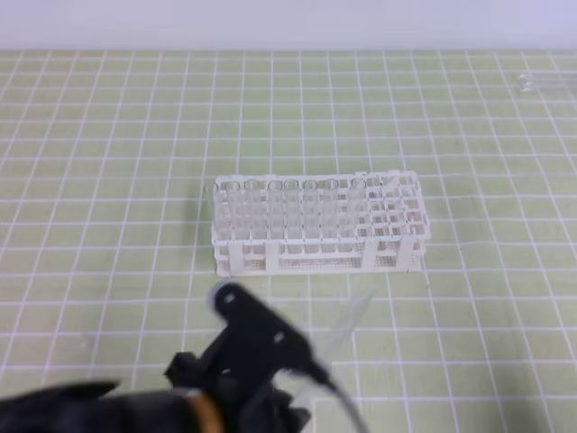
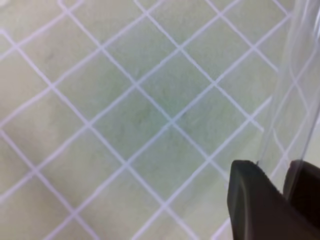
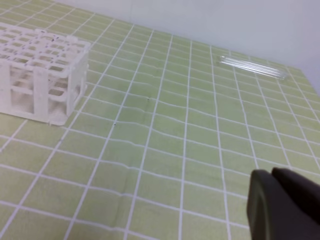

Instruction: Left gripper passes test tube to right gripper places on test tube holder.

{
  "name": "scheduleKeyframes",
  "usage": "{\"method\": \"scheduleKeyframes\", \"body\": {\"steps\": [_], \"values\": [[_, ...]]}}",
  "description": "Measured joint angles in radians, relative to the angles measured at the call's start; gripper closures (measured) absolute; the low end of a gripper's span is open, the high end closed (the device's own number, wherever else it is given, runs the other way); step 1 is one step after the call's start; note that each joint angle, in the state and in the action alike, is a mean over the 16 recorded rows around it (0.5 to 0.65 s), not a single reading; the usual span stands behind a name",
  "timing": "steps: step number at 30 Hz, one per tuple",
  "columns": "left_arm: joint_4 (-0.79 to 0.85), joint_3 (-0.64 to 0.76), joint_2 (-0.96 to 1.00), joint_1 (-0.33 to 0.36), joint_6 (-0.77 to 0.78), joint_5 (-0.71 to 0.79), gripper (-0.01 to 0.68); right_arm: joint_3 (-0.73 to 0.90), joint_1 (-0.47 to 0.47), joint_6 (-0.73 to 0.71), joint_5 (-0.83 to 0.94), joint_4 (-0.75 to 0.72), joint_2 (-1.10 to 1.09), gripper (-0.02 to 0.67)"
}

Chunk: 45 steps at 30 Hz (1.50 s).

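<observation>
White test tube holder (image 1: pixel 315 225) — clear tubes inside; left gripper (image 2: pixel 282 185) pinches test tube (image 2: pixel 292 80), right gripper (image 3: pixel 272 187) pressed together.

Bright, even light all over, shadows faint beside the test tube holder (image 1: pixel 315 225); the left gripper (image 1: pixel 243 311) smears with motion blur, and close-up black fingers (image 2: pixel 260 205) sit soft, out of focus

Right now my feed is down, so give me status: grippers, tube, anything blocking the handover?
Left gripper shut on test tube, lifted off the mat. Right gripper shut, empty, apart from it. Test tube holder right-end holes free. Nothing in the way.
</observation>
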Motion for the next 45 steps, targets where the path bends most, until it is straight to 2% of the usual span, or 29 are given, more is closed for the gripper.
{"method": "scheduleKeyframes", "body": {"steps": [5, 11, 24, 35, 45], "values": [[0.067, 0.107, -0.072, 0.000, 0.000, -0.057, 0.652, 0.000, 0.000, 0.000, 0.000, 0.000, 0.000, 0.666], [0.165, 0.166, -0.118, 0.000, 0.000, -0.067, 0.663, 0.000, 0.000, 0.000, 0.000, 0.000, 0.000, 0.666], [0.338, 0.170, -0.122, 0.000, -0.015, -0.074, 0.658, 0.000, 0.000, 0.000, 0.000, 0.000, 0.000, 0.666], [0.513, 0.170, -0.121, 0.000, -0.184, -0.150, 0.669, 0.000, 0.000, 0.000, 0.000, -0.008, 0.000, 0.666], [0.597, 0.170, -0.121, 0.000, -0.275, -0.191, 0.652, 0.000, 0.000, -0.003, -0.001, -0.114, 0.000, 0.666]]}}
